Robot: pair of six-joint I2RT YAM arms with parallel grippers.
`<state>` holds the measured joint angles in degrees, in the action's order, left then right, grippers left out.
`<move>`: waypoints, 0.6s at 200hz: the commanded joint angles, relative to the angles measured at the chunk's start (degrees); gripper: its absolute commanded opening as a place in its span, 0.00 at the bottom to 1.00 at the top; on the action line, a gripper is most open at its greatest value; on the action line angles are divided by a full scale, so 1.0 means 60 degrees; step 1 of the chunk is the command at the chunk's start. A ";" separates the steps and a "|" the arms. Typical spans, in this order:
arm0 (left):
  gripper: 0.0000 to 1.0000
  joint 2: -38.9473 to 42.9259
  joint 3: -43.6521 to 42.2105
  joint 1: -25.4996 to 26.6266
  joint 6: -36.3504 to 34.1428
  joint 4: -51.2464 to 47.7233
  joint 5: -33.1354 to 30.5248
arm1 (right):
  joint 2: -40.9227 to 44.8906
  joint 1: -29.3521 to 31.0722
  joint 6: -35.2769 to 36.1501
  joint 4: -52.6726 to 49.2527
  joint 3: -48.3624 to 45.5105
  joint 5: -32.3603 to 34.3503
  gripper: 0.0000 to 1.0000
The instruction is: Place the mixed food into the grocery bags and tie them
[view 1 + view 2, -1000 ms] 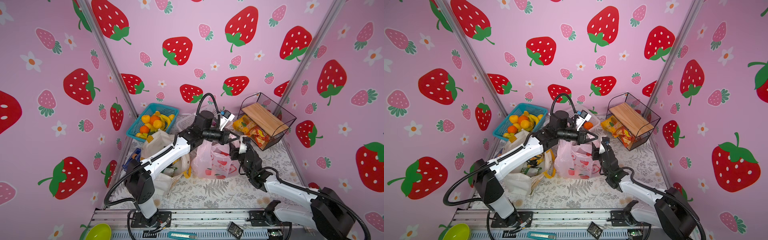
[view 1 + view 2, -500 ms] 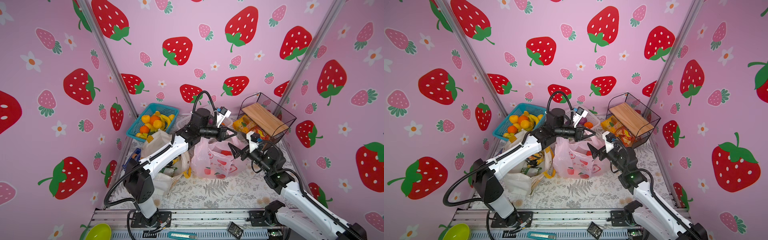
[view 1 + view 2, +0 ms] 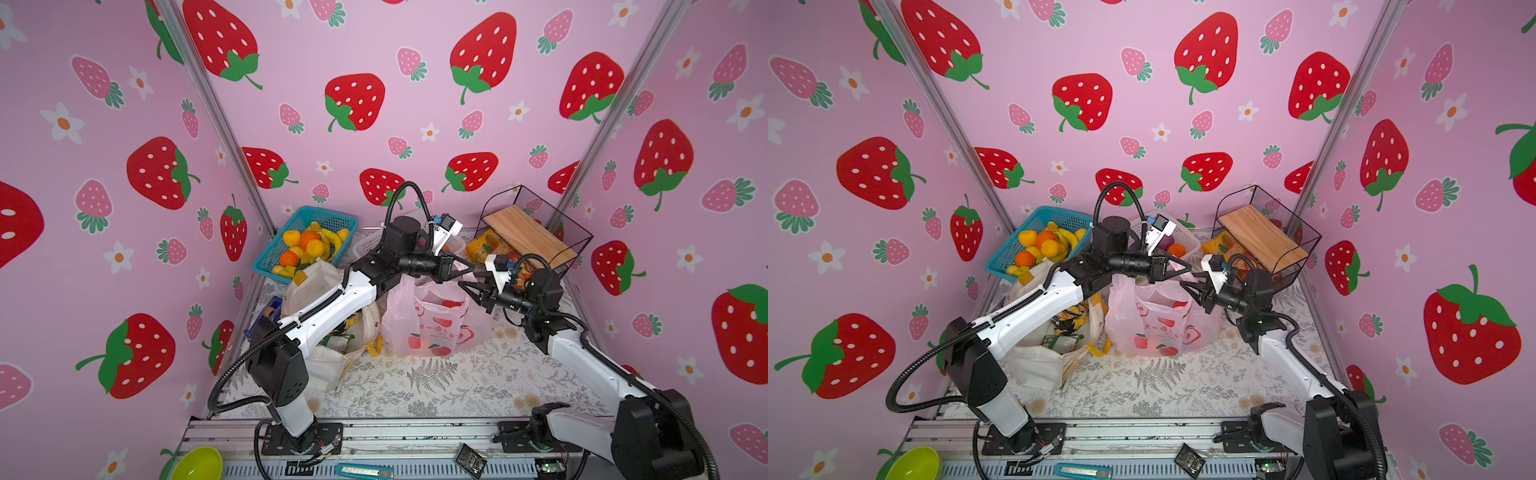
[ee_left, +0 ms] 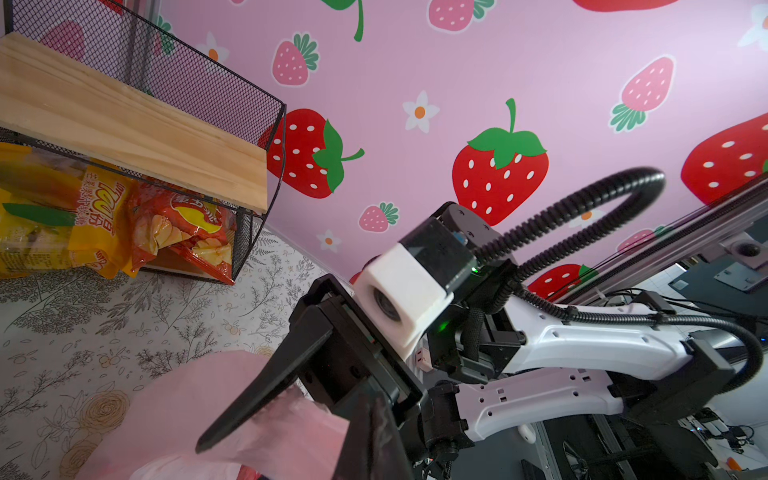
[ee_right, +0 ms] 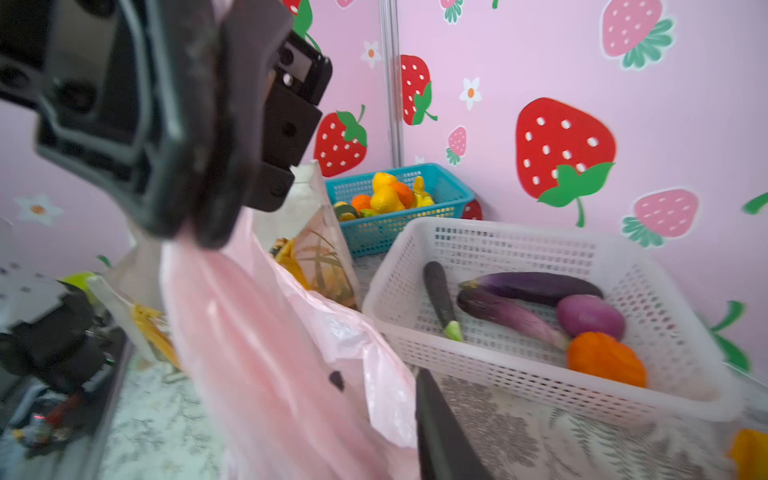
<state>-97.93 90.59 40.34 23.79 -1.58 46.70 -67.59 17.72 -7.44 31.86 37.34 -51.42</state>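
The pink plastic bag stands mid-table with red items showing through it. My left gripper is shut on the bag's upper film and holds it up; the right wrist view shows that pinch. My right gripper faces it just below, its jaws a little apart with a fold of pink film between them. One of its fingers shows fully; the other is mostly behind the film. The white tote stands left of the bag, with packets inside.
A white mesh basket behind the bag holds eggplants, a purple onion and an orange vegetable. A blue basket of fruit sits at the back left. A wire rack with a wooden board and snack packets stands at the back right.
My right arm rose a little beside the bag's upper part and its gripper turned. Its jaws opened wide, then narrowed around the pink film. The left gripper kept its hold and shifted slightly.
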 commanded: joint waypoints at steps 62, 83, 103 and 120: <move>0.50 0.0886 0.0079 -0.0039 -0.1024 -0.0719 -0.1051 | 0.0581 -0.0105 -0.1143 0.0340 -0.0436 0.1842 0.00; 0.55 0.1827 -0.0606 0.0080 -0.1546 -0.0986 -0.1307 | 0.0732 -0.0125 -0.1433 -0.0258 -0.0388 0.2507 0.00; 0.60 0.2947 -0.1492 0.0333 -0.2240 -0.1339 -0.1803 | 0.0709 -0.0118 -0.1616 -0.0766 -0.0258 0.2816 0.00; 0.65 0.4056 -0.2675 0.0411 -0.2314 -0.0989 -0.2099 | 0.0632 -0.0125 -0.1652 -0.1094 -0.0135 0.2987 0.00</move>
<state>-81.52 81.12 41.71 14.46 -7.90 37.47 -64.10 17.34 -15.49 29.36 35.31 -37.21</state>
